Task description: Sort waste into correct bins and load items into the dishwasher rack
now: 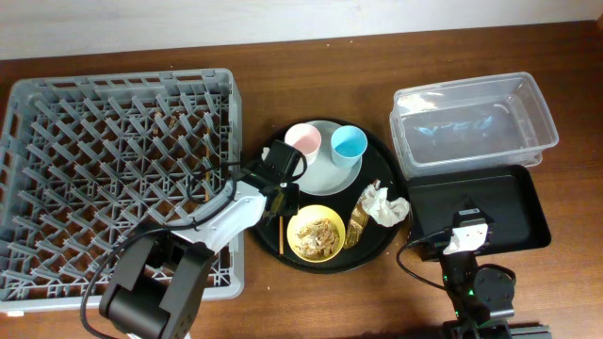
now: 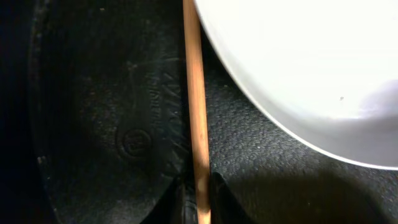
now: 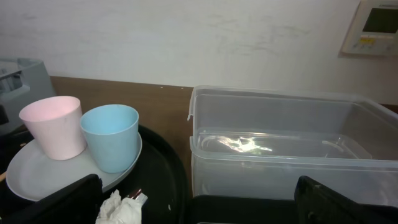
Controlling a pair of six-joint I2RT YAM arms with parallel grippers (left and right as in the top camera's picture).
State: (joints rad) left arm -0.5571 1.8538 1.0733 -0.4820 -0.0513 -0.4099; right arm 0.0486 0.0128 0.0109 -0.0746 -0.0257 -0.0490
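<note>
My left gripper is down on the big round black tray, shut on a thin wooden chopstick that lies beside the pale plate. A pink cup and a blue cup stand on the plate. A yellow bowl holds food scraps. A gold wrapper and a white napkin lie to its right. My right gripper is open and empty over the shallow black tray.
The grey dishwasher rack fills the left of the table. The clear tub stands at the back right, behind the shallow black tray. The round black tray sits between rack and bins.
</note>
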